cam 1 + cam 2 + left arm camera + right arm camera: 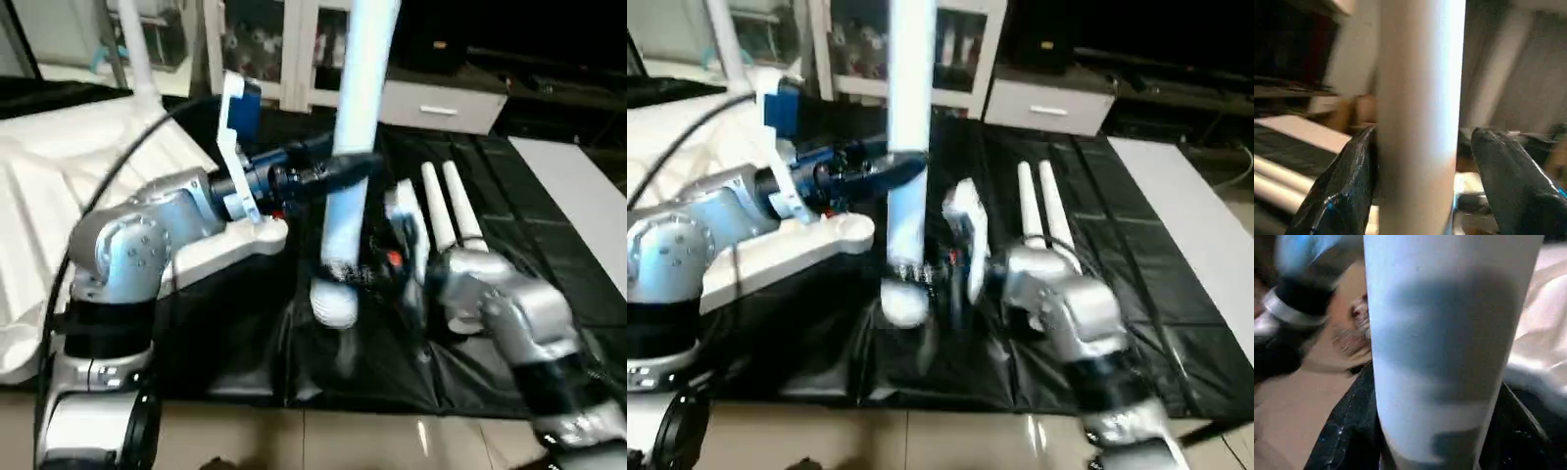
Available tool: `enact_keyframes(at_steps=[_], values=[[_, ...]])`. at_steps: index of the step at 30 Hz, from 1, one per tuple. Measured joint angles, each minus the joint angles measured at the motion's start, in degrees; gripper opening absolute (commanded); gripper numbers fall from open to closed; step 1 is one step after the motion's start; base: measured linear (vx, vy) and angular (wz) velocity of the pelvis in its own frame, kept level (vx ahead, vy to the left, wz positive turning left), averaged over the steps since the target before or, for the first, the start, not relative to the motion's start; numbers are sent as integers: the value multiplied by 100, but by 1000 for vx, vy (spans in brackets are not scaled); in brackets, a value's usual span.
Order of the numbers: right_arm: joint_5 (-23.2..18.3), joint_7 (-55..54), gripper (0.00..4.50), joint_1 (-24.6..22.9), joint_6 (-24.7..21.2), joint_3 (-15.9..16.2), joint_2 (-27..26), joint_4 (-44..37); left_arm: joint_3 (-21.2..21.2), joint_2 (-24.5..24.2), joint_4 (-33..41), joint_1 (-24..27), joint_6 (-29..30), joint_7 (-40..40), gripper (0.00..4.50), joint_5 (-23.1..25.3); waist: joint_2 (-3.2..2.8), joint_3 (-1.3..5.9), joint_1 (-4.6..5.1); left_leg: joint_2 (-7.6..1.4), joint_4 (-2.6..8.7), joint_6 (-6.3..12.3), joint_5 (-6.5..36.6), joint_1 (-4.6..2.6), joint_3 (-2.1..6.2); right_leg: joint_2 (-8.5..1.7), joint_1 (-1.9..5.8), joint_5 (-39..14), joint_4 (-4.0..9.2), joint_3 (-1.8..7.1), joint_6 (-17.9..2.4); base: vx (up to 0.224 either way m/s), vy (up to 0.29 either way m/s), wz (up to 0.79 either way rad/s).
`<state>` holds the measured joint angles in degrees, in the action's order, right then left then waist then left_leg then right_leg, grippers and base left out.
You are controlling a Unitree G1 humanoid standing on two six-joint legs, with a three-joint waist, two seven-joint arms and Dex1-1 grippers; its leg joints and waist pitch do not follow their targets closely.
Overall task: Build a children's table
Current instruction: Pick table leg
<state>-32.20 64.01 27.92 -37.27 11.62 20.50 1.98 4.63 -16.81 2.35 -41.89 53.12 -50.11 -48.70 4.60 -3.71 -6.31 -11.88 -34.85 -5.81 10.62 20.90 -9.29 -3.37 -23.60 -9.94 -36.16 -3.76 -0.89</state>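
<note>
While one white leg [358, 108] is held upright over the black mat [549, 245], only one other leg can be seen seated in a socket, so the assembly is judged to be at an early stage.

Nearest the mat's front edge, the leg's rounded lower end is gripped by the right gripper [1430, 440], whose black fingers are clamped on both sides of it. Higher up, the left gripper [1422, 186] straddles the same leg with its fingers spread: one finger [1347, 186] touches the leg and the other stands apart from it, a gap made clear by the left wrist view alone.

Beyond, two more legs [446, 211] lie side by side toward the mat's middle, and the table top [59, 186] rests underside up at the mat's left edge, both laid out plainly by the head views. The thin white upright at the top's far corner is the seated leg.
</note>
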Motion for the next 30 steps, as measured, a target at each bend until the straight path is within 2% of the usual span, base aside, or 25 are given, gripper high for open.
enact_keyframes(at_steps=[3,7,9,12,15,17,18,21,22,29,30], values=[[4,139,190,-37,-67,88,65,-101,-103,-70,-5,-39,103,-194,325,-84,-3,-2,-9,-1,2,-2,-1,-1,2,1,-2,-2,0,-1,9,0,0,0],[11,149,190,-37,-165,225,140,-135,-389,-152,2,-44,-34,-380,325,136,-4,-1,-14,-1,2,-3,-3,0,4,1,-1,0,0,-1,6,0,0,0],[11,166,190,-37,-253,255,173,-174,-455,-157,1,-44,-47,-418,298,169,-4,-1,-15,-1,1,-5,-4,2,5,1,-1,9,0,-1,-9,0,0,0],[48,257,190,-36,-266,309,266,-199,-517,-178,-58,-70,-42,-418,288,231,-3,-1,-33,0,1,-5,-4,4,5,0,-1,9,2,-1,-9,0,0,0],[116,260,190,-36,-267,432,273,-199,-609,-134,-183,-141,-39,-406,249,265,-3,-1,-30,0,1,-5,-4,4,5,0,-1,9,2,-1,-9,0,0,0],[135,257,190,-37,-267,463,274,-199,-616,-116,-266,-147,-39,-383,245,291,-4,-1,-26,-1,2,-5,-4,4,5,0,-2,9,2,-1,-9,0,0,0],[135,256,190,-37,-267,463,276,-199,-616,-115,-298,-147,-39,-362,219,300,-4,-1,-26,-1,2,-5,-4,4,5,0,-2,9,2,-2,-9,0,0,0],[142,239,190,-37,-273,462,285,-197,-607,-93,-338,-149,-35,-325,203,300,-4,-1,-26,-1,1,-5,-4,4,6,0,-2,9,2,-2,-9,0,0,0],[143,236,190,-37,-273,460,295,-197,-598,-82,-364,-153,-32,-317,182,295,-4,-1,-26,-1,1,-5,-4,4,6,1,-1,9,2,-2,-9,0,0,0],[218,100,189,-32,-142,417,247,-136,-552,-60,-523,-253,-12,-218,175,286,-4,-1,-31,-1,0,-5,-4,5,7,0,-1,10,2,-2,-11,0,0,0],[262,72,224,-29,-74,386,218,-119,-545,-58,-526,-289,-13,-192,175,289,-4,-1,-30,0,0,-5,-4,5,6,0,-1,10,2,-2,-11,0,0,0]])
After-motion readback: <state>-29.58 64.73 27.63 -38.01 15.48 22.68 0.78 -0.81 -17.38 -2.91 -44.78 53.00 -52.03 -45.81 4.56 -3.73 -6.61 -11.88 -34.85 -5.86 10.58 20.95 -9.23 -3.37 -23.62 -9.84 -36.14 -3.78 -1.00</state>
